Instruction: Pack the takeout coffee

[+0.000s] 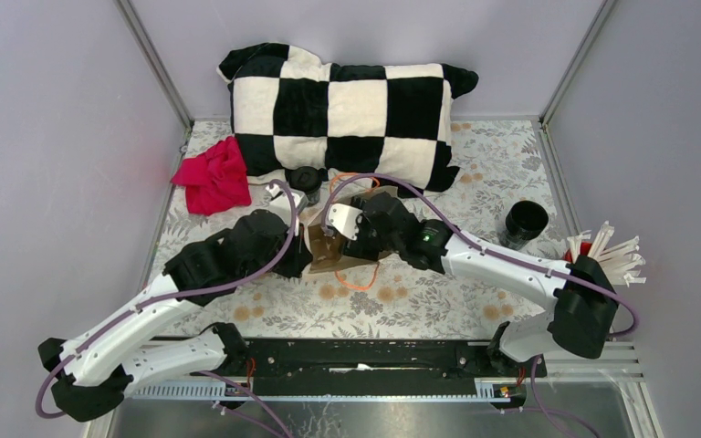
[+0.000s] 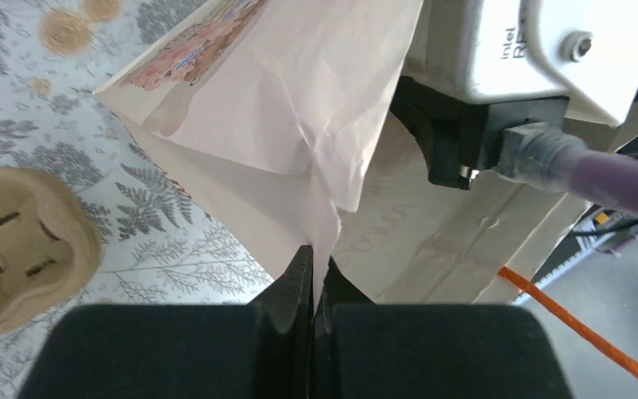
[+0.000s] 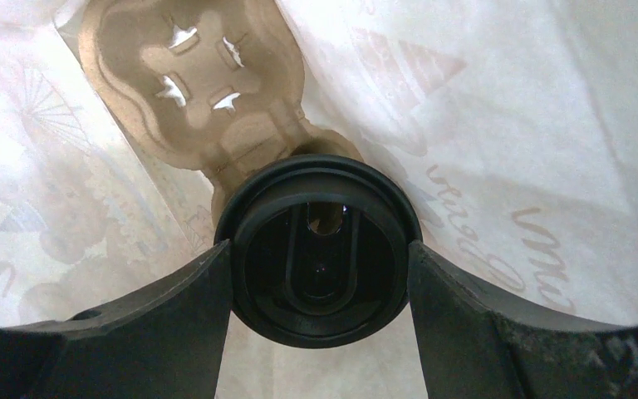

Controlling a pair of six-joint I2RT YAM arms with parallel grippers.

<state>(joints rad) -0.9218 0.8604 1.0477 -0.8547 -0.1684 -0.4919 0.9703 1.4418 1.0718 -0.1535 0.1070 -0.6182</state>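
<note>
Right pincer [image 3: 320,278] with cup [image 3: 320,241] inside narrow bag [image 3: 515,125]

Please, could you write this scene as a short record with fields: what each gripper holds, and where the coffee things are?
left gripper: shut on the edge of the paper bag
right gripper: shut on the lidded black cup, one finger on each side
held cup position: inside the bag, over the near end of the pulp carrier; I cannot tell if it is seated
carrier: far slot empty
loose black cup: upright on the table, beside the red cup of straws
</note>
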